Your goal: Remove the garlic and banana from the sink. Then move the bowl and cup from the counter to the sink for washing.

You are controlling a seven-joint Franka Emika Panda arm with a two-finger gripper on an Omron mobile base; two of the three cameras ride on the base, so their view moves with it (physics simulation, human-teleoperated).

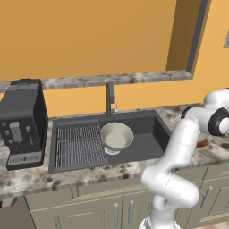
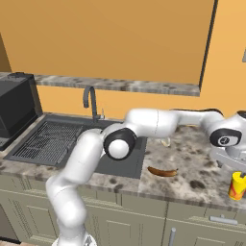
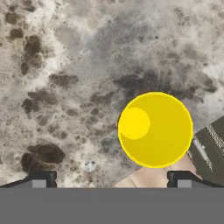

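The yellow cup (image 3: 155, 129) stands on the speckled counter, seen from above in the hand view. Its red mark faces the right base view, where the cup (image 2: 237, 186) sits near the counter's front edge. My gripper (image 3: 113, 180) hovers open above it, with the cup off toward the right fingertip and nothing between the fingers. The cream bowl (image 1: 117, 136) sits inside the dark sink (image 1: 152, 117) over the drain. The banana (image 2: 162, 171) lies on the counter right of the sink. A small pale shape that may be the garlic (image 2: 166, 142) peeks out under my forearm.
A black coffee machine (image 1: 22, 123) stands left of the sink. The dark faucet (image 1: 109, 96) rises behind the basin, and a wire rack (image 1: 80, 145) fills its left half. The counter's front edge (image 3: 175, 170) runs close beside the cup.
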